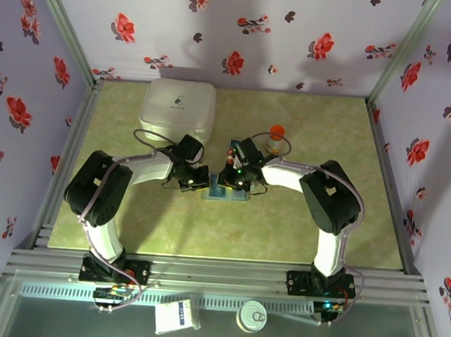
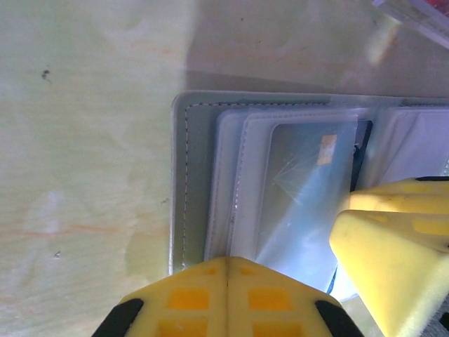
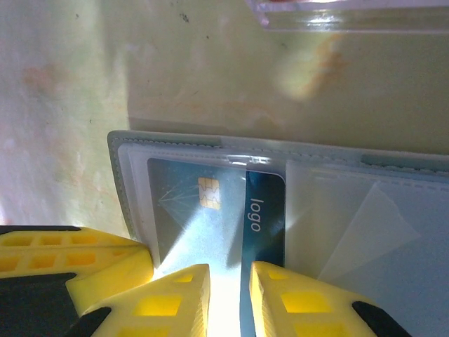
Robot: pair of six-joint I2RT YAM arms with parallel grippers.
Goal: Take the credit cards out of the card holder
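The card holder (image 1: 227,194) lies open on the table between the two arms. Its grey-green stitched cover (image 2: 193,175) and clear sleeves show in the left wrist view. One teal credit card (image 3: 189,203) with a gold chip sits in a sleeve, and its right strip, marked "logo", sticks out past the sleeve's edge. My left gripper (image 2: 228,263) is shut, with its tips on the holder's near left edge. My right gripper (image 3: 230,281) stands narrowly open, its fingers on either side of the card's near end. The same card (image 2: 309,182) is under glare in the left wrist view.
A white rounded box (image 1: 178,108) stands at the back left. An orange-capped bottle (image 1: 275,139) stands just behind the right gripper, and the clear plastic edge (image 3: 351,17) of a separate package lies close beyond the holder. A tin (image 1: 251,315) and a small packet (image 1: 176,316) rest on the front ledge.
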